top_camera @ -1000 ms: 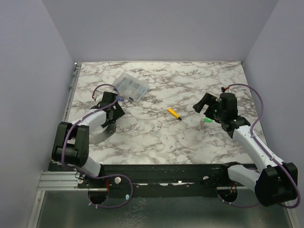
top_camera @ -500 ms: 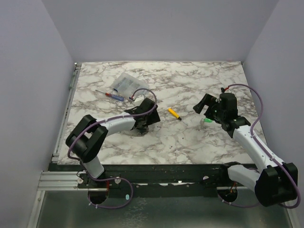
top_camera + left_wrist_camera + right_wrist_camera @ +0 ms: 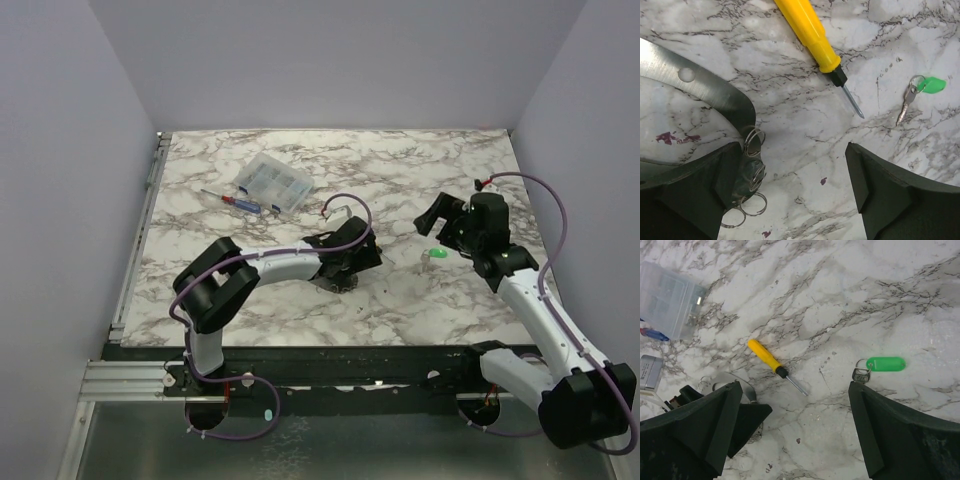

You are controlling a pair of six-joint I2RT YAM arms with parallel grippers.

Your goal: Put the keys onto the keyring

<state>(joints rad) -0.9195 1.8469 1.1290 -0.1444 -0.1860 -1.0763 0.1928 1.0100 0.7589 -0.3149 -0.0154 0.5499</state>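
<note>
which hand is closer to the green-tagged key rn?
Right. The right hand hovers just past the key, on its far side in the top view. The left hand is well off to the key's left.

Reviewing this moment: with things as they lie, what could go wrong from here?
1. The key with its green tag lies flat on the marble; the open right gripper may pinch only the tag or skid off.
2. The yellow screwdriver lies just ahead of the left gripper and the keyring band, its tip near the key; a sweep could knock it.
</note>
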